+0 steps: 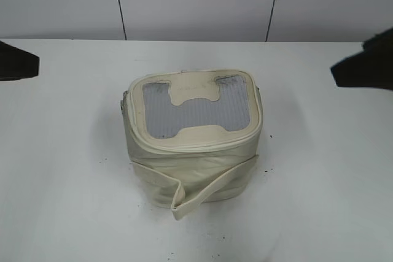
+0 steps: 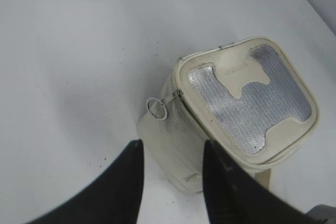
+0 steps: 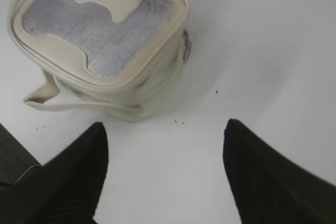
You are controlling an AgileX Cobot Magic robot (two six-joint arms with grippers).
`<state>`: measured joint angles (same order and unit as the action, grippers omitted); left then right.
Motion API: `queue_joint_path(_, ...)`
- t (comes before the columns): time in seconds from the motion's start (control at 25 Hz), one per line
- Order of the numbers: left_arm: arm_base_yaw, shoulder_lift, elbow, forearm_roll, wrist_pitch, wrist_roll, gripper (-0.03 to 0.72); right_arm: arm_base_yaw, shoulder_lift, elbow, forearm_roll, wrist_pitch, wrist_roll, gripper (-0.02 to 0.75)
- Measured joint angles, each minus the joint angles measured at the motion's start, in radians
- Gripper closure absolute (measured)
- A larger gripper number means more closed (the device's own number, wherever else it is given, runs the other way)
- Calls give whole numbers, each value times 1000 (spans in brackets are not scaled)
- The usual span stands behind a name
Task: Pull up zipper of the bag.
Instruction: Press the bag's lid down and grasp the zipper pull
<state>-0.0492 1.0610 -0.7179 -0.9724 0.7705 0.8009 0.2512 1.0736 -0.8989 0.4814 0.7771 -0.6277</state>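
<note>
Both arms wait off the bag; the zipper pull has yet to be taken.

The bag [image 1: 193,139] stands upright in the middle of the table [image 1: 61,170], mesh top facing up, its loose band [image 1: 202,197] hanging at the front. The zipper [image 2: 181,106] runs round the top rim, and in the left wrist view one pull ring [image 2: 156,107] sticks out from the corner nearest the left gripper [image 2: 173,182]. That gripper hangs spread, apart from the bag. The right gripper [image 3: 165,174] is spread wide over bare table beside the bag. A good approach is likely to bring the left fingers down onto the ring and pinch it squarely, while the right gripper steadies the far side so the soft body does not slide or tip as the track is drawn.
</note>
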Motion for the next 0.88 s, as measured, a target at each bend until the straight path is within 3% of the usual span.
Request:
queue_joint_path(0.32, -39, 243, -97, -15, 35, 40, 385, 85, 449, -416, 77, 126, -221, 235)
queue_joint_path(0.64, -69, 414, -194, -16, 40, 45, 358, 172, 880, -915, 81, 389, -233, 250)
queue_joint_path(0.88, -69, 497, -267, -15, 41, 45, 358, 197, 1082, -1154, 105, 423, -214, 291)
